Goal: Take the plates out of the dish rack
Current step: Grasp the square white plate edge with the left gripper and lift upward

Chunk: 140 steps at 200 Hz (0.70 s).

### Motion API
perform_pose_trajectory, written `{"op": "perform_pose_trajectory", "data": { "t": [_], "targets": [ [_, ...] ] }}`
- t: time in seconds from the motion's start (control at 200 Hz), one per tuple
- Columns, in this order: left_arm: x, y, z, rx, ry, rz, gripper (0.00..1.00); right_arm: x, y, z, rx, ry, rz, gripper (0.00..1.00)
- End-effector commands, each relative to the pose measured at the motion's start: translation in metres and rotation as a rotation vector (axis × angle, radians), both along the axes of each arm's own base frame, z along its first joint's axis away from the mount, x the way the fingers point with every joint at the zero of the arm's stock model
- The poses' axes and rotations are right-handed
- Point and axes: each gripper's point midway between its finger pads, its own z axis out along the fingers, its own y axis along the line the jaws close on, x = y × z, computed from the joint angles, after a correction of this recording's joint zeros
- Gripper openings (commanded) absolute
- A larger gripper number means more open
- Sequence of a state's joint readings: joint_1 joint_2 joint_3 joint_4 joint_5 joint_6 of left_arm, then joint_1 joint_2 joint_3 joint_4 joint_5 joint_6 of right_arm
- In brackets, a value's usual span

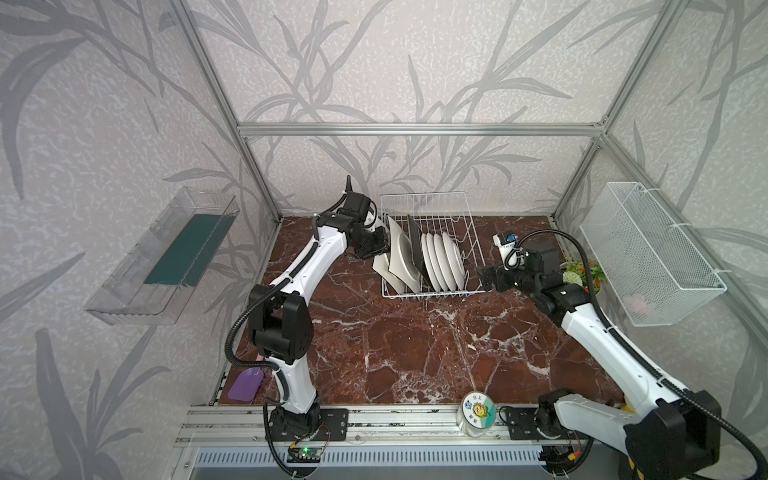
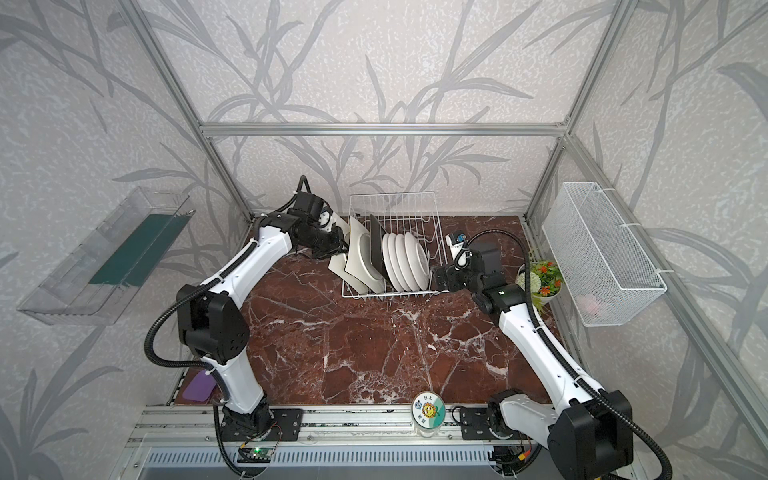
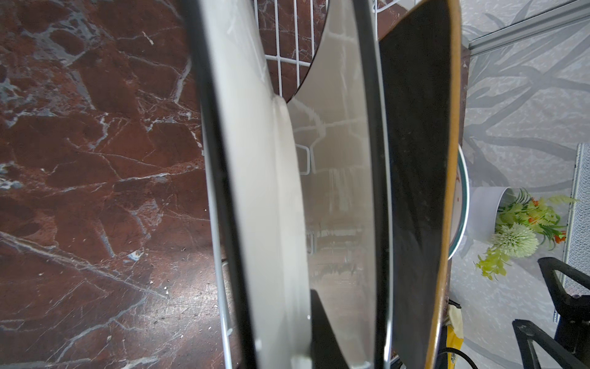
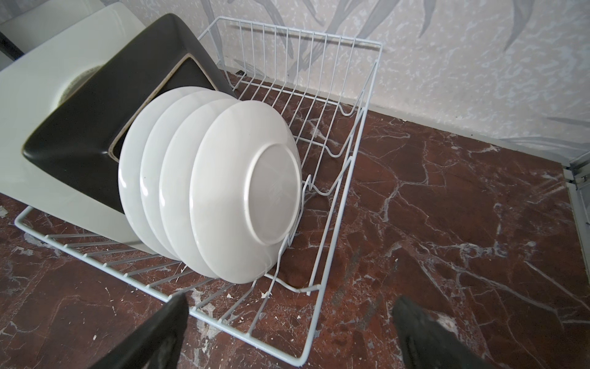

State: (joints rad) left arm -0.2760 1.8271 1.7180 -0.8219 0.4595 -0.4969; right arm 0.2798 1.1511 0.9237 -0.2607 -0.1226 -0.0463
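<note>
The bare desk [image 1: 415, 353] in the lower middle of a top view looks like the natural set-down area, so the plate should travel that way once it is free. Above it, at centre, the dish rack [image 1: 432, 286] holds all seven plates on edge, crowded toward its left end.

At centre right the right jaws stand wide apart and empty, just beside the rack's right end. Pressing them on the wire would, I judge, stop the rack from dragging.

Further back, at centre left, the left jaws are clamped on the rim of the outermost cream plate [image 3: 255, 191], with one finger [image 3: 322, 332] slipped between it and its twin [image 3: 338, 191]. The lift should go straight up along the slot, without twisting, until the lower corner clears the side wire.

That plate is square, curved-edged and glossy, and its corner juts past the rack's left side. Beyond it stand the black plate [image 3: 415, 159] and four round white ones [image 4: 223, 191], their plain backs showing.
</note>
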Motion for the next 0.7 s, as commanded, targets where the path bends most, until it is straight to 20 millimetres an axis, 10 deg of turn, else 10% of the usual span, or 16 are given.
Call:
{"op": "perform_pose_trajectory", "data": {
  "t": [0.0, 0.695],
  "targets": [
    [-0.001, -0.003, 0.073, -0.099, -0.153, -0.011, 0.0, 0.002, 0.001, 0.027, 0.008, -0.062, -0.001, 0.99],
    [-0.006, 0.025, 0.126, -0.131, -0.27, 0.045, 0.0, 0.004, 0.004, 0.023, 0.016, -0.048, -0.006, 0.99]
  ]
}}
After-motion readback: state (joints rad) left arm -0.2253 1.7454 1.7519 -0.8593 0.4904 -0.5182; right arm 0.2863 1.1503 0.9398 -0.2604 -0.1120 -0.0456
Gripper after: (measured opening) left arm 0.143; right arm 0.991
